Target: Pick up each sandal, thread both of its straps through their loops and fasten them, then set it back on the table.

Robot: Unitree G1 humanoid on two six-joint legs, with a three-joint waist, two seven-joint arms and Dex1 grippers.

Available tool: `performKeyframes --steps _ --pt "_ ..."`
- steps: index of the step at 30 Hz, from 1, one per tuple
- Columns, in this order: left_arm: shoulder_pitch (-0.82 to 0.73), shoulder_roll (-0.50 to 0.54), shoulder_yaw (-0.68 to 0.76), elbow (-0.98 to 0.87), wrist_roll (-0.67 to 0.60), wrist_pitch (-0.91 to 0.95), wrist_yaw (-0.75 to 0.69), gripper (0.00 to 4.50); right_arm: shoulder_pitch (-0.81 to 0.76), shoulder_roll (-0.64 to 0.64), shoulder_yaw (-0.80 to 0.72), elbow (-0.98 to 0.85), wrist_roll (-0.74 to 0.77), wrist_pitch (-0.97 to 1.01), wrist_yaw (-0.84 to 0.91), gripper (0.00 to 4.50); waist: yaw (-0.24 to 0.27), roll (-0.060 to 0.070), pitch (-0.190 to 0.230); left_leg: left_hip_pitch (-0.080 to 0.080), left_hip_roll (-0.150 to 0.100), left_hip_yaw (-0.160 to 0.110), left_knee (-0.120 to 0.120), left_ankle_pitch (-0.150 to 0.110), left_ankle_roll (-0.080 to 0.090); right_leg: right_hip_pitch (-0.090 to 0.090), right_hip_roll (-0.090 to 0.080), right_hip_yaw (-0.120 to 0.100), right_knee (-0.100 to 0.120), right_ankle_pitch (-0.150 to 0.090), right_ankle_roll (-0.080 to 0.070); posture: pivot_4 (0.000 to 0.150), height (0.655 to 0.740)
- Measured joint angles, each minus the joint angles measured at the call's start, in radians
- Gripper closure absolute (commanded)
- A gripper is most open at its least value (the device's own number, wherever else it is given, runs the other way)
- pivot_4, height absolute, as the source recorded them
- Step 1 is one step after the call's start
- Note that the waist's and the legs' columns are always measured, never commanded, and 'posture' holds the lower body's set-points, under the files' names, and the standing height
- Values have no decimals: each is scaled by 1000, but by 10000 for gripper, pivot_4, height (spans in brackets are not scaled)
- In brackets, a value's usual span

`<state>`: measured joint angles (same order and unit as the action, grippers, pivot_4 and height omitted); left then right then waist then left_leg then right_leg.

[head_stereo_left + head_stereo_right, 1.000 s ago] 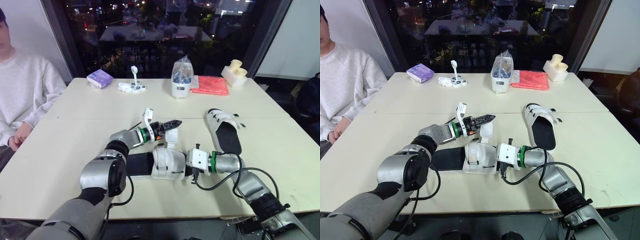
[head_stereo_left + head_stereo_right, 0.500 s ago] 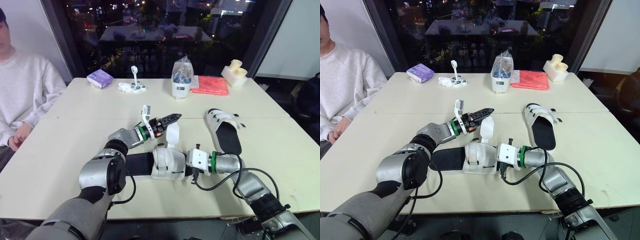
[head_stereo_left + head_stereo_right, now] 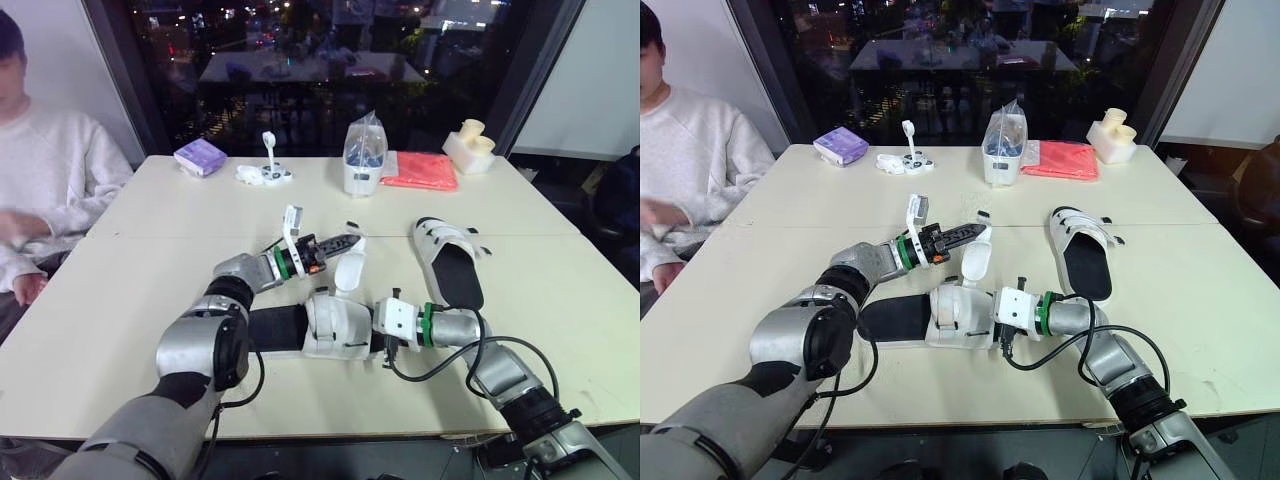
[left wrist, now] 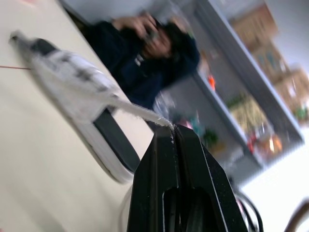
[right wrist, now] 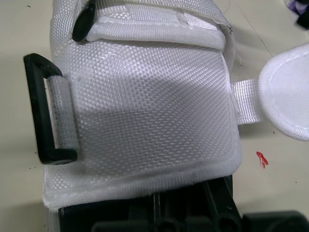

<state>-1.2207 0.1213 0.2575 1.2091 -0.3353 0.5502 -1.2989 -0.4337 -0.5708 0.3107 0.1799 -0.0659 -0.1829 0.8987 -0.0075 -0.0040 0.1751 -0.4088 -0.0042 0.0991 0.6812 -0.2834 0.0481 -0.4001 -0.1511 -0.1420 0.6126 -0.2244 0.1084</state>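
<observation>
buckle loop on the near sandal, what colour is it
Black: a rectangular loop against the sandal's white woven upper. The right wrist view shows it best.

White woven sandal (image 5: 145, 106), black loop (image 5: 38, 121), cream table (image 5: 19, 24)

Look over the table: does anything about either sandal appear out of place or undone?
Yes. The near sandal has a strap standing up off the shoe, pinched in the left gripper, rather than lying fastened. A black loop on it is empty, with no strap threaded through.
</observation>
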Motion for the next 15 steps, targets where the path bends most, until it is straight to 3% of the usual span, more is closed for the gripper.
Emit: performKeyframes --steps 3,8,11,15 --pt "57 8 -94 -139 36 -75 -117 44583 2 0 0 -3 0 0 -1 45000 -1 0 0 0 0 0 0 0 0 0 0 0 0 0 0 1500 7400" --pt "297 40 -236 -490 96 -374 -189 44583 7 -4 -1 -8 0 0 -2 45000 0 1 0 0 0 0 0 0 -1 0 -2 1 -2 0 -1 1500 7400" --pt "414 75 -304 -619 136 -621 -218 44583 9 -6 -1 -8 -1 0 -1 45000 4 1 0 0 0 -1 0 -2 -3 0 -4 1 -2 0 -1 1500 7400" --pt "451 107 -360 -597 206 -1149 -203 44583 5 -17 -1 -4 -1 0 2 45000 17 1 -1 0 0 -1 0 -2 -3 -3 -6 1 -3 1 -3 1500 7400"
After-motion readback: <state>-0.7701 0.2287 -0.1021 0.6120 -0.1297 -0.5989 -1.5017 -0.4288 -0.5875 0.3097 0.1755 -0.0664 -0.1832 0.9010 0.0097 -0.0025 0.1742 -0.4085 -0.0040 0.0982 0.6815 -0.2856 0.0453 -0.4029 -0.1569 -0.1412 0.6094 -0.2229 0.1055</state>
